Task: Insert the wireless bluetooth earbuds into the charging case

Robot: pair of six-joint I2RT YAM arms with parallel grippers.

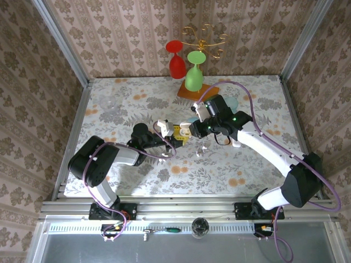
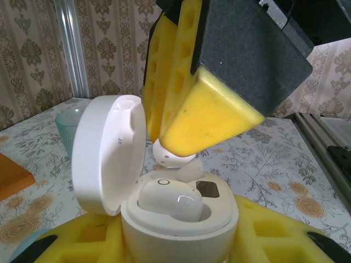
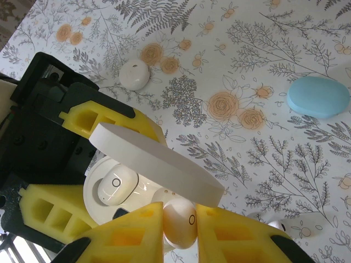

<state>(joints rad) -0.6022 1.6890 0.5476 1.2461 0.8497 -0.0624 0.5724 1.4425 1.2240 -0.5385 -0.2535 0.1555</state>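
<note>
The flower-patterned tabletop (image 1: 137, 170) carries everything I'm working with. My left pincer (image 2: 181, 244), low in its own wrist view, has its yellow foam fingers (image 2: 263, 230) clamped on either side of the rounded white plastic charging case (image 2: 181, 224). It holds the case upright, with the hinged lid (image 2: 107, 153) swung open toward the left of the frame.

My right pincer (image 3: 180, 233), at the bottom edge of the right wrist view, is closed on a small glossy white earbud (image 3: 180, 222). I see it pinched between the two fingertips, just above the case's open mouth and beside the lid's edge, not yet seated. In the left wrist view it pokes out beneath the right pincer's foam tip, just behind the case.

A pale blue pebble-shaped case (image 3: 318, 97) lies shut at the upper right of the right wrist view, well apart.

Inside the white case, one well already holds a second white earbud (image 2: 170, 200). A small round white object (image 3: 134, 74) lies on the tabletop toward the upper left of the right wrist view.
</note>
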